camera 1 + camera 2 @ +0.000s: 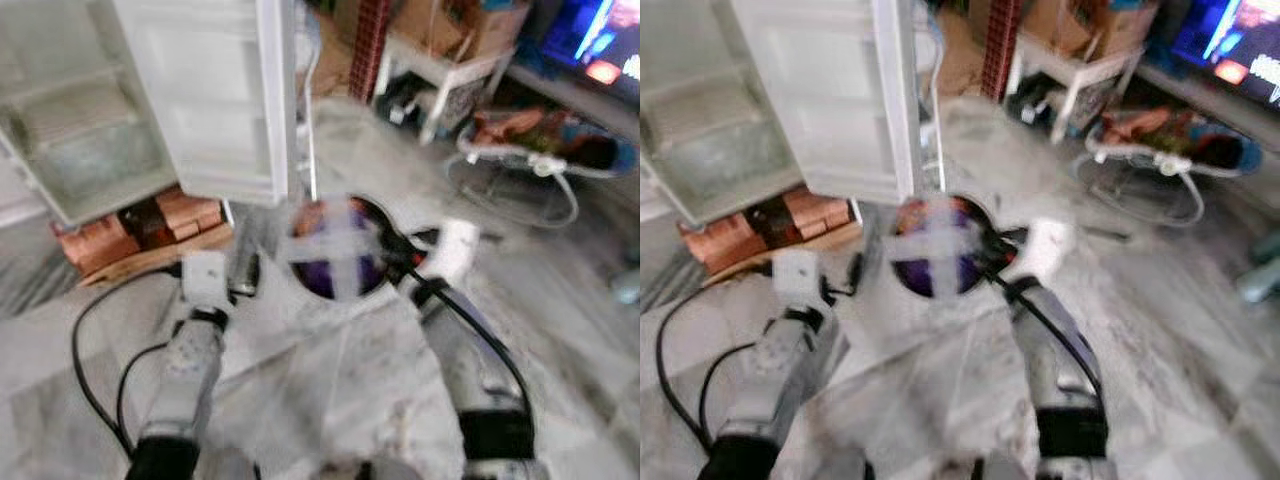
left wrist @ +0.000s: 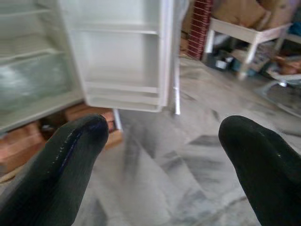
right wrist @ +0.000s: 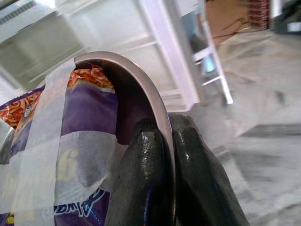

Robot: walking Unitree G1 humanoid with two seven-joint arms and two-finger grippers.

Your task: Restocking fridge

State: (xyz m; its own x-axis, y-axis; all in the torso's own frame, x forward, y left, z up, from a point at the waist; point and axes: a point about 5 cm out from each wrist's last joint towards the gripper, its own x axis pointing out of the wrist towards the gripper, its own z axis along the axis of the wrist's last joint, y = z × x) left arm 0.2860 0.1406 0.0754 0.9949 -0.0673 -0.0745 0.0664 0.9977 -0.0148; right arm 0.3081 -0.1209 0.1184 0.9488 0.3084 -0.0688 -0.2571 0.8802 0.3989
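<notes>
Steel bowl [image 3: 141, 89] rim pinched by right claw [image 3: 170, 136]; taped packet [image 3: 56, 155] blurred; left claw [image 2: 164, 141] apart.

You see round silver metal bowl [image 3: 141, 89] with purple-and-orange snack packet [image 3: 70, 141] inside, crossed by white tape strips [image 1: 340, 250]. Your right claw [image 3: 164, 155]: glossy black fingers. Left claw [image 2: 164, 155]: same black. White open fridge [image 1: 150, 90], red-brown bricks [image 1: 130, 230] beneath. Floor [image 2: 188, 160]: grey-white veined marble. Black cable [image 1: 90, 370] over it.

I can only make out a pale "6" on the purple snack packet [image 3: 70, 150], lower left; the rest is unreadable.
</notes>
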